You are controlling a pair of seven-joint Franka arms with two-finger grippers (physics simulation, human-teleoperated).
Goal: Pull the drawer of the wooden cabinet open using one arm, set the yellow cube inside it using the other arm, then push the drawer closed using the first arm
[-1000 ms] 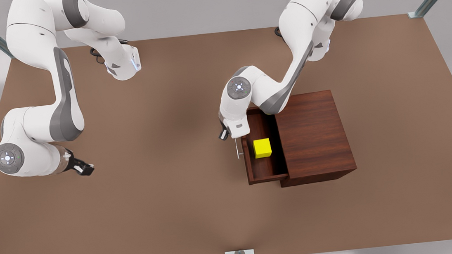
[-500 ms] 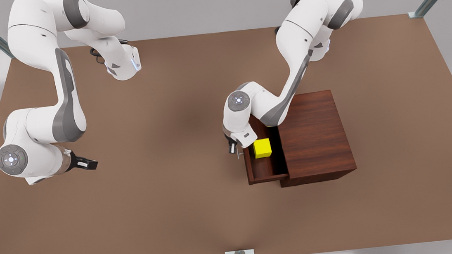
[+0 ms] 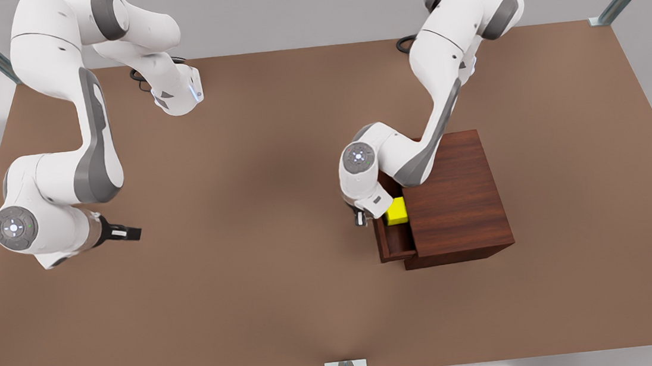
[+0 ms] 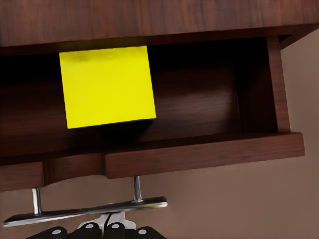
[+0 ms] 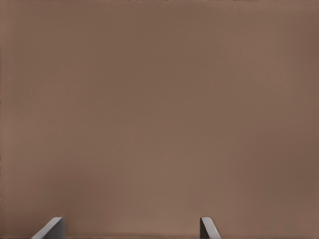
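Left claw (image 3: 360, 218) at drawer (image 3: 393, 242) handle (image 4: 84, 211) — right claw (image 3: 127, 232) spread wide, empty.

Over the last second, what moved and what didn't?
The left gripper, at the handle, has pushed the drawer toward the front view's right, about halfway into the cabinet. The cube rode in with it and is now partly under the cabinet top. The right gripper, open, waits over the table; it only turned slightly. The cabinet stayed put.
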